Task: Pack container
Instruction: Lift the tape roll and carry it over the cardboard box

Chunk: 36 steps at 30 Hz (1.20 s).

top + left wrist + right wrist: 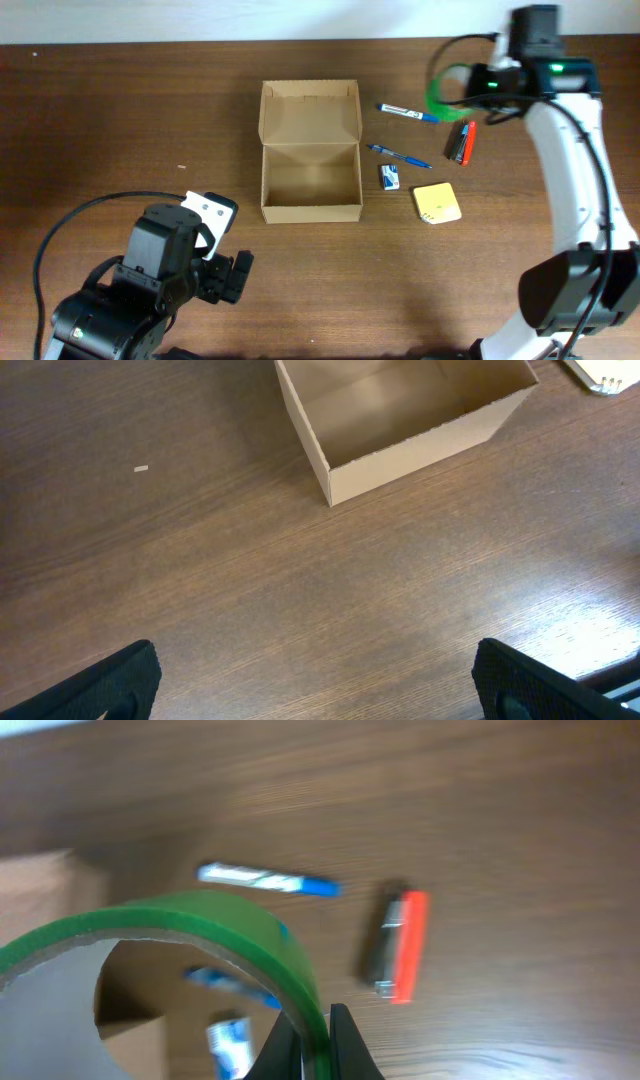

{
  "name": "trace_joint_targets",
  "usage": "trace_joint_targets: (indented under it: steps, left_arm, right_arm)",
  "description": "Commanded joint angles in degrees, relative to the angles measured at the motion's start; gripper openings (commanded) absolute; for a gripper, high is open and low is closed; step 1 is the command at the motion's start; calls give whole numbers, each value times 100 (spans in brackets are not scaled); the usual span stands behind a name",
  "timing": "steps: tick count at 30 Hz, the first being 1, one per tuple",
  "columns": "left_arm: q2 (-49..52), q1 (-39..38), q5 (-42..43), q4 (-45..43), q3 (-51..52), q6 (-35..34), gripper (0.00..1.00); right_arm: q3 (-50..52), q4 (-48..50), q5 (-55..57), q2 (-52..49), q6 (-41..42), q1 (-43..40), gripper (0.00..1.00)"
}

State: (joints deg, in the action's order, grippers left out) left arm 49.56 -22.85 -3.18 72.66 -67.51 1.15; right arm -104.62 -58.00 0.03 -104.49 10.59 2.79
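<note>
While the right gripper (314, 1038) pinches a green tape roll (240, 925) off beside the shallow tan cardboard box (310, 211), the left gripper (316, 676) hangs spread wide.

Count: 1 box (310, 212), 2 blue pens (405, 112), 1 green tape roll (440, 92), 1 yellow sticky pad (437, 203), 1 small blue-white item (389, 178), 1 red-black thing (461, 143), possibly a stapler.

Office-like desk: wooden table (100, 120) with pens (405, 112), sticky-note pad (437, 203) and tape roll (436, 98).
</note>
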Motion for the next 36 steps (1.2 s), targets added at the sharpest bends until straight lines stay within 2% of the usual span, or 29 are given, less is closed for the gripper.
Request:
trace_joint_targets:
  steps: [1,9,14,18,36]
  left_arm:
    - [-13,15,42,-13,-92,111,100]
    - [-13,15,42,-13,-92,109,100]
    - [-13,15,42,-13,-92,109,99]
    - [-13,15,44,-13,-92,111,100]
    - [-13,15,42,-13,-92,111,100]
  right_arm:
    - [-146,-76,-96,9,68,634,4]
    - [-142,-142,-107,-46,81,2149,4]
    - [-136,-184,-114,-304,492,2763,4]
    - [-136,-160,-94,-605,492,3123,4]
    - [-133,37,-111,-1554,686,3333,4]
